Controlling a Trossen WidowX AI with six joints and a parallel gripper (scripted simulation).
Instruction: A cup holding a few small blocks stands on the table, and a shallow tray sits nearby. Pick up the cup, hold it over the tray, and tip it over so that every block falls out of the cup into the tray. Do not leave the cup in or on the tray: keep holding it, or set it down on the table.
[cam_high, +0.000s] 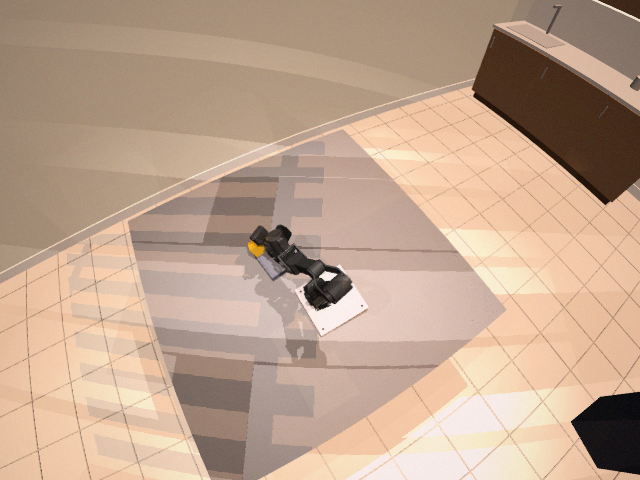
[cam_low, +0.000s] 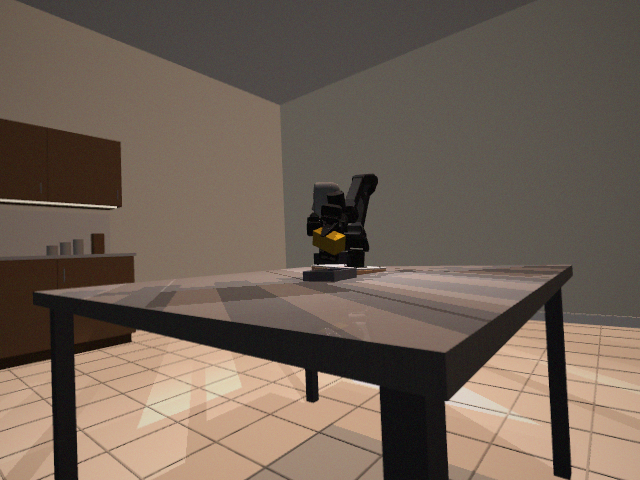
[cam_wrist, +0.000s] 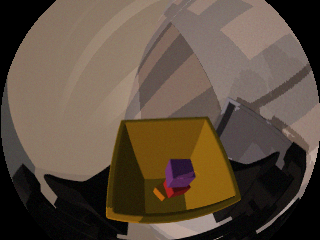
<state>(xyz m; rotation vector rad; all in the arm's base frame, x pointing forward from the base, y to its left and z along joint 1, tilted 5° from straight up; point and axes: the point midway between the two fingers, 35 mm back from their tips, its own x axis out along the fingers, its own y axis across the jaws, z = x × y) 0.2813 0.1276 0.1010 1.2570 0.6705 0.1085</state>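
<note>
The yellow cup (cam_high: 255, 250) (cam_low: 327, 241) (cam_wrist: 165, 135) is off the table, tipped well over, above the far part of the tray or just beyond it; which I cannot tell. My gripper (cam_wrist: 162, 151) is shut on the cup, with a dark finger at each side of it. A purple block (cam_wrist: 180, 171), a red block (cam_wrist: 175, 190) and an orange block (cam_wrist: 159, 193) are inside the cup, near its bottom. The shallow grey tray (cam_high: 273, 276) (cam_low: 319, 276) (cam_wrist: 255, 137) lies on the table, partly hidden by the arm and cup. No block shows in its visible part.
The white base plate (cam_high: 341, 312) under the arm is on the table (cam_high: 403, 310) (cam_low: 232, 304), a short way from the tray. The arm reaches from the plate over the tray's side. A kitchen counter (cam_high: 558, 98) (cam_low: 31, 304) stands apart from the table.
</note>
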